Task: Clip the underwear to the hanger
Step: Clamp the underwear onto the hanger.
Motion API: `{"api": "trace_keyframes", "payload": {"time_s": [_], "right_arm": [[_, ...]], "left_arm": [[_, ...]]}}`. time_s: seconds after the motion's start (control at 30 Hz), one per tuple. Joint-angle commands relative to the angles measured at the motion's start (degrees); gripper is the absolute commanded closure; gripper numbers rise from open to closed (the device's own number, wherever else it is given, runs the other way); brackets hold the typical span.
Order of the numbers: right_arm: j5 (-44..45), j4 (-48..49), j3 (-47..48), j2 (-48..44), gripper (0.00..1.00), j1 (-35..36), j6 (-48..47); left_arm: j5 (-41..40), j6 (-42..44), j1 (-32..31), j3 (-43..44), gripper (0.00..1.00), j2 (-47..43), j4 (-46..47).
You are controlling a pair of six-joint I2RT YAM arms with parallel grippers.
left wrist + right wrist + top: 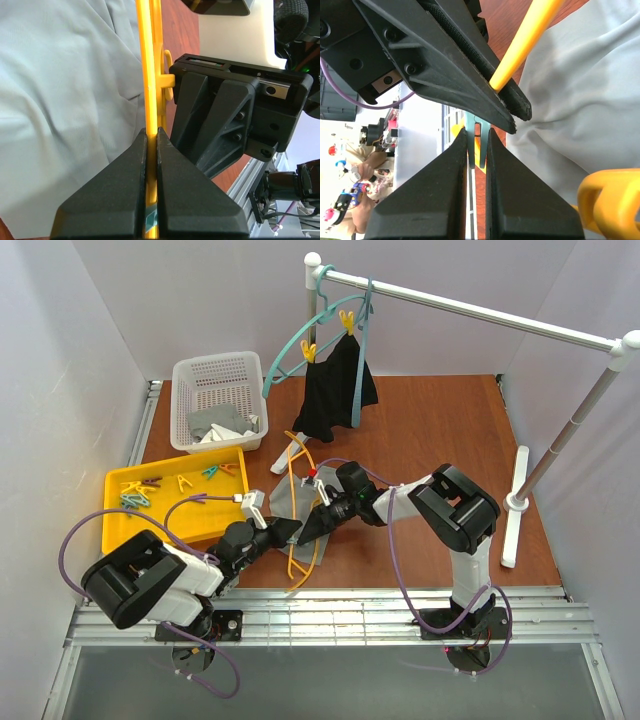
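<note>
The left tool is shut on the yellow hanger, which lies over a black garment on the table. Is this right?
Not quite. The left tool is shut on the yellow hanger, but the garment under it is the grey underwear, not a black one. The left wrist view shows this.

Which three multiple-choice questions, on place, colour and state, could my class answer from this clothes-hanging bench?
1. Where does the underwear lie?
A in the white basket
B on the table, beneath the hanger
C in the yellow tray

2. What colour is the hung garment?
A black
B red
C white

3. How is the left tool?
A wide open
B shut on nothing
C shut on the hanger

Key: B, grey cloth spreads on the wood under the yellow bar. A, the cloth is plainly black. C, both fingers pinch the bar.
</note>
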Motion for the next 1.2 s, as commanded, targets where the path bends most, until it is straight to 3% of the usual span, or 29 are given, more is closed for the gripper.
{"api": "trace_keyframes", "payload": {"time_s": [0.0,0.03,0.07,0.2,0.33,0.5,0.53,0.83,0.97,1.17], "right_arm": [[2.7,2.32,0.46,-0.73,0.99,1.28,-4.11],[2.7,2.23,-0.07,-1.17,0.99,0.93,-4.54],[2.87,2.23,-0.25,-1.87,0.99,0.84,-4.64],[3.05,2.23,-1.65,-3.45,0.99,0.31,-4.9],[3.75,2.23,-2.88,-4.07,0.99,0.05,-4.46],[6.56,2.32,-5.51,-6.7,0.99,-0.92,-3.58],[6.83,2.32,-5.87,-7.32,0.99,-1.62,-3.58],[8.41,2.32,-10.17,-11.98,0.99,-5.84,-2.97],[8.94,2.32,-12.11,-13.47,0.99,-7.95,-2.62],[9.38,2.23,-16.32,-17.59,0.99,-11.2,-2.53]], "left_arm": [[12.76,-1.03,-1.81,2.36,1.0,-1.45,5.82],[12.77,-0.77,-1.81,2.45,0.99,-2.25,5.21],[12.51,-0.33,-1.81,2.45,0.8,-3.3,2.68],[7.51,4.06,-1.81,2.89,0.37,-11.38,-8.4],[2.59,7.84,-1.37,3.15,0.24,-19.37,-15.88],[-1.55,8.99,-1.28,1.49,0.16,-22.64,-20.9],[-1.91,9.17,-1.2,1.13,0.08,-22.82,-21.43],[-6.3,12.5,-1.11,0.69,0.02,-23.17,-23.89],[-5.43,14.96,-1.11,-2.12,0.02,-22.56,-19.26],[-3.66,19.0,-2.16,-4.57,0.16,-16.67,-11.86]]}}
